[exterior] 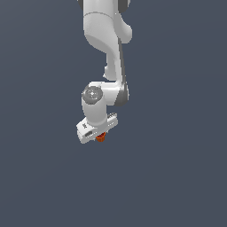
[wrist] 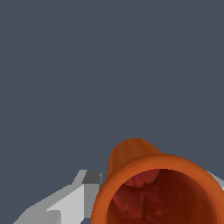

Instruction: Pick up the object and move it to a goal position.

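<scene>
**Cup held at gripper, no goal marker in view**

Arm [exterior: 106, 48] descends from the top of the exterior view, bends at the wrist and ends in a white hand tilted toward that view's left. No table, floor edge or shadow can be made out against the plain grey-blue background, so height above any surface cannot be judged. No goal marker shows in either picture.

Gripper [exterior: 100, 134] sits at the lowest point of the arm. The cup [exterior: 101, 137] shows as a small orange-red patch just beneath the hand, touching it. With nothing visible under the cup to support it, the inspector's judgement is that the fingers are closed on it and it is being carried. One grey-tipped finger [wrist: 83, 188] lies directly beside the cup wall in the wrist view; the opposite finger is all but hidden behind the rim.

In the wrist view the cup [wrist: 153, 188] fills the near corner of the frame, mouth turned toward the camera. This suits a grip across its wall or rim, with the cup axis roughly in line with the camera.

Appearance: glossy orange-red outside, darker red inside. The rim flares wide and round; the body narrows to a smaller rounded base. Faint creases mark the inner surface. No damage seen.
</scene>
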Controlling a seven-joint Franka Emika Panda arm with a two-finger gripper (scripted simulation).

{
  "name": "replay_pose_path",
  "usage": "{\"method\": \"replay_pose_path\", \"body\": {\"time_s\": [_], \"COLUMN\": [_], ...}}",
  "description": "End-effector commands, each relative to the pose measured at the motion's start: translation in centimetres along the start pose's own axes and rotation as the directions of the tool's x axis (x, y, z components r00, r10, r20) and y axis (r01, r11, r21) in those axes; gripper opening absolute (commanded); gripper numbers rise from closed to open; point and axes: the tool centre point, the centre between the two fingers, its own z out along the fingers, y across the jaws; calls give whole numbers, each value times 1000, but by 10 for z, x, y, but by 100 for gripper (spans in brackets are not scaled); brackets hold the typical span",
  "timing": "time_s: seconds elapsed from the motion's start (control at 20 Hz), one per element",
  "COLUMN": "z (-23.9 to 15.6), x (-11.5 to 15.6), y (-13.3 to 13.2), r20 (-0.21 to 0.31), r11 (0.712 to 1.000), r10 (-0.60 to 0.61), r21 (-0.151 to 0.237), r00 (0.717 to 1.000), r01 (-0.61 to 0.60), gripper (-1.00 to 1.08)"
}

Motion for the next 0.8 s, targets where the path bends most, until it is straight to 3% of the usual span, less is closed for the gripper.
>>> {"method": "replay_pose_path", "body": {"time_s": [0.0, 0.35, 0.75], "z": [-11, -34, -40], "x": [-9, -27, -31], "y": [23, 74, 91], "r20": [-1, -1, 0], "r11": [1000, 1000, 1000], "r10": [1, 1, 0], "r21": [-1, -1, -1], "r00": [1000, 1000, 1000], "r01": [-1, -1, 0], "gripper": [-100, -100, -100]}}
